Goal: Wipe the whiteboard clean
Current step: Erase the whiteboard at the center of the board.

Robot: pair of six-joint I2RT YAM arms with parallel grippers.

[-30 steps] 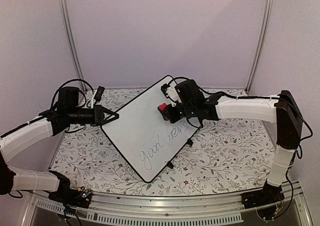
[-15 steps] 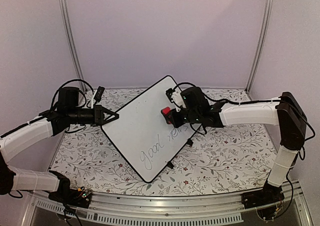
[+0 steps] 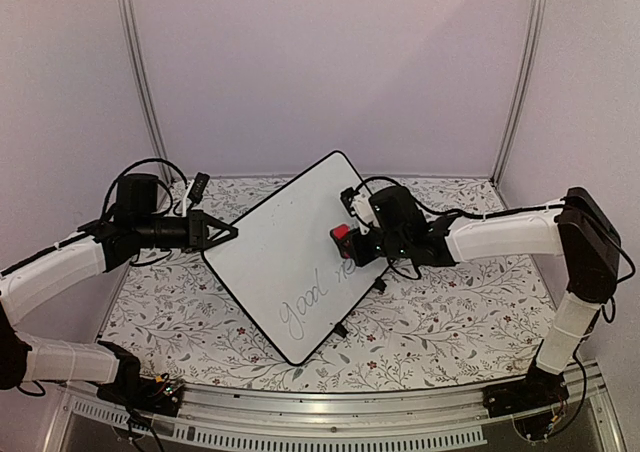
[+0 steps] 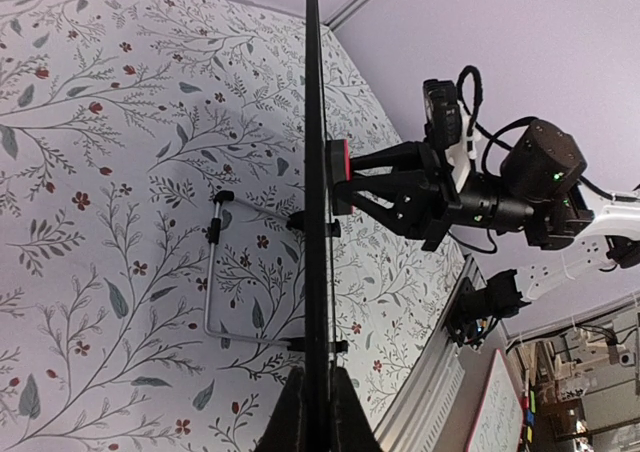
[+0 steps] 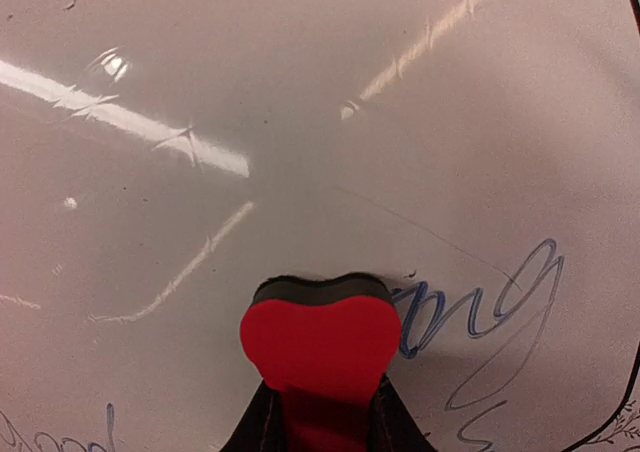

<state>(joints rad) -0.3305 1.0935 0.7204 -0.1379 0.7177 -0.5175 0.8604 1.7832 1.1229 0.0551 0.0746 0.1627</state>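
The whiteboard (image 3: 275, 237) stands tilted on the floral table, with grey-blue writing (image 3: 303, 305) near its lower edge. My left gripper (image 3: 230, 233) is shut on the board's left edge. In the left wrist view the board (image 4: 315, 152) shows edge-on, clamped between my fingers (image 4: 318, 397). My right gripper (image 3: 350, 244) is shut on a red eraser (image 3: 341, 233). The eraser's (image 5: 320, 334) dark felt face presses on the board (image 5: 300, 122), right beside the blue writing (image 5: 470, 312).
A bent wire stand (image 4: 210, 272) props the board from behind. Small black feet (image 3: 340, 329) stick out at the board's lower right edge. A black camera sits on my left gripper. A metal rail (image 3: 330, 412) runs along the near table edge.
My right gripper has slid the eraser down and to the right across the board, onto the start of the second word. The left gripper and the board have stayed still.
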